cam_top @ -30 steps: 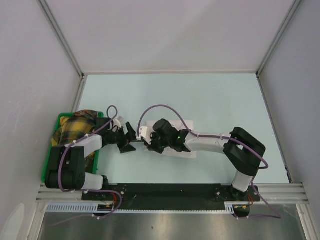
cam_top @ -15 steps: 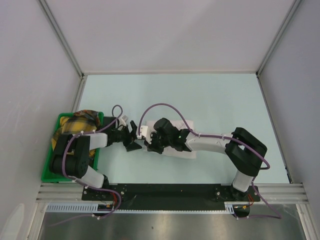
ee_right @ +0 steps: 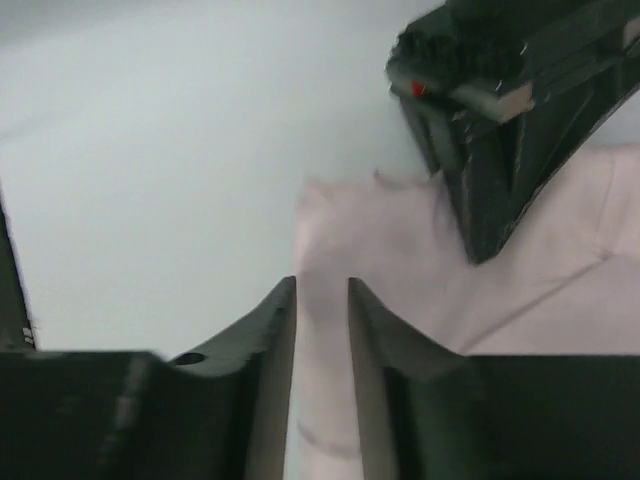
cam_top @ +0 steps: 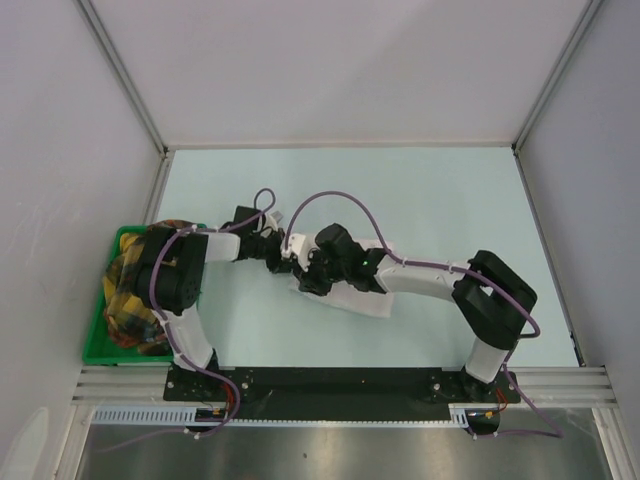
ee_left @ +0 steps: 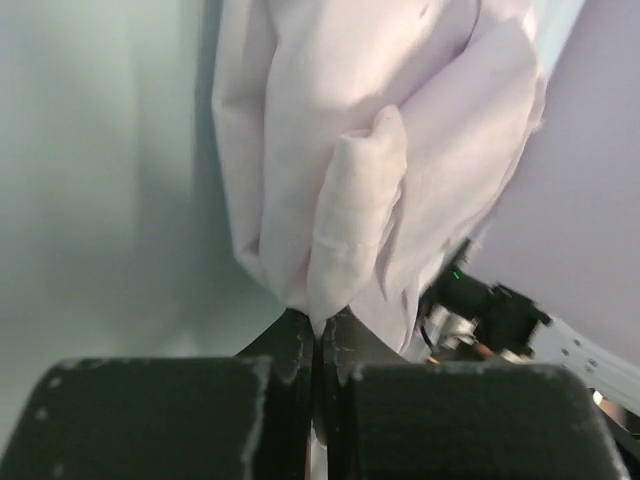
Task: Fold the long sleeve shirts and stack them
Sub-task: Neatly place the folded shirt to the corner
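Note:
One white long sleeve shirt (cam_top: pixel 352 298) lies folded on the pale table, mostly under my right arm. In the left wrist view its cloth (ee_left: pixel 330 120) bunches into a ridge, and my left gripper (ee_left: pixel 320 322) is shut on the tip of that ridge. From above, the left gripper (cam_top: pixel 283 255) sits at the shirt's left edge. My right gripper (cam_top: pixel 300 278) is just beside it. Its jaws (ee_right: pixel 322 285) stand a little apart over a raised fold of the shirt (ee_right: pixel 400 260), without pinching it. The left gripper's black fingers (ee_right: pixel 480 170) show at the upper right of the right wrist view.
A green bin (cam_top: pixel 97 335) stands at the table's left edge with a yellow plaid cloth (cam_top: pixel 135 275) heaped in it. Grey walls close in the table at the back and both sides. The two grippers are almost touching.
My left arm has reached right to the shirt's left edge and shut on a fold. My right gripper, shut before, has opened.

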Controlling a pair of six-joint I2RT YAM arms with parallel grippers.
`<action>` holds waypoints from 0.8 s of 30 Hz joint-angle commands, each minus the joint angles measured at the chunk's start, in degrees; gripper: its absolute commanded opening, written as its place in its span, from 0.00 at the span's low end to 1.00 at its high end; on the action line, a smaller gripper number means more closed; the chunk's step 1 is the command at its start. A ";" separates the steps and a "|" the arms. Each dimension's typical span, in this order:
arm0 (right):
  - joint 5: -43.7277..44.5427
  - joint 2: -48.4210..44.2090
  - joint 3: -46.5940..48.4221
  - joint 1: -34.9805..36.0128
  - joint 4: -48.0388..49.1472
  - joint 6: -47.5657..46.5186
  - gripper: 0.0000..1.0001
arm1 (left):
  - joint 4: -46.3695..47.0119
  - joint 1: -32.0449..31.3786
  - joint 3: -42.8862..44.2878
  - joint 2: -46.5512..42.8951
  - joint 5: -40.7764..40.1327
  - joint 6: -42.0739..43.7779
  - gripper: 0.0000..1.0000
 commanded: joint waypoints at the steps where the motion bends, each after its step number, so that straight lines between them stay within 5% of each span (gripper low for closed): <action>1: 0.89 -5.18 -0.53 -3.52 -1.90 2.55 0.43 | -13.54 1.17 12.17 2.93 -7.44 14.13 0.00; 2: 2.29 -6.68 -1.85 -3.35 -1.81 2.20 0.58 | -14.61 1.78 15.33 3.11 -9.89 15.88 0.00; 4: 3.27 -11.60 -5.80 -3.52 -2.16 1.85 0.71 | -17.77 2.48 18.59 4.51 -12.45 20.72 0.00; 5: 4.49 -13.00 -6.69 -3.70 -2.86 1.76 0.88 | -18.66 3.79 22.35 5.30 -12.99 21.60 0.00; 7: 5.55 -16.34 -8.97 -4.22 -4.80 2.11 0.98 | -21.29 5.29 26.67 7.15 -14.92 23.54 0.00; 17: 4.94 -19.61 -11.09 -12.74 -10.51 1.15 1.00 | -30.18 17.69 58.39 21.82 -21.95 33.02 0.00; 24: 4.06 -17.41 -9.16 -16.26 -12.10 -0.70 1.00 | -28.87 22.87 67.73 25.69 -25.03 38.75 0.00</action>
